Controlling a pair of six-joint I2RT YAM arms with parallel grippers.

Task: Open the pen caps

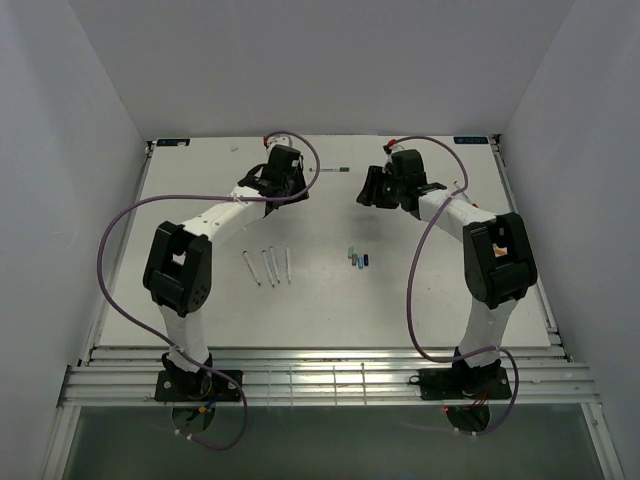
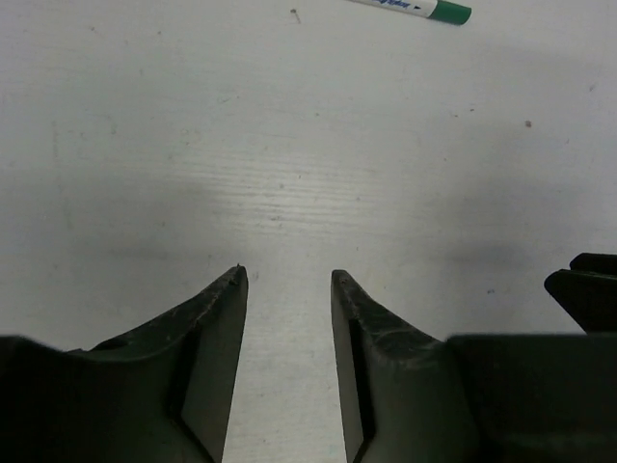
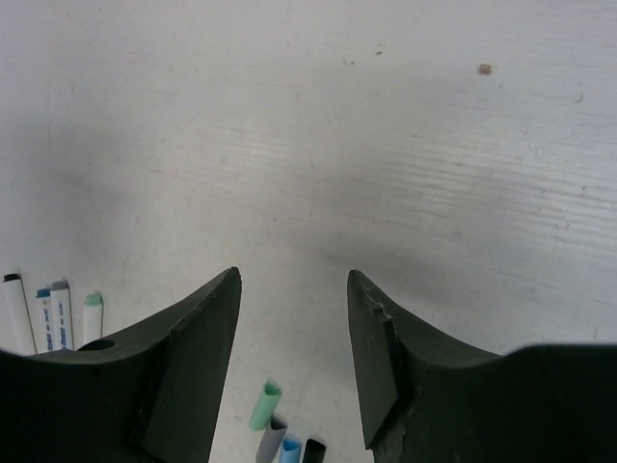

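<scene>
Cap left to pull: green cap (image 2: 450, 12), sitting on the right end of the pen (image 1: 328, 171), far middle of the table.
Axis: the pen lies left to right, cap pointing right.
Left claw (image 2: 289, 274): spread, empty, just left of the barrel end.
Right claw (image 3: 293, 275): spread, empty, the nearer one to the cap.
Nearer me: loose caps (image 3: 267, 403) and bare pens (image 1: 268, 266).
</scene>
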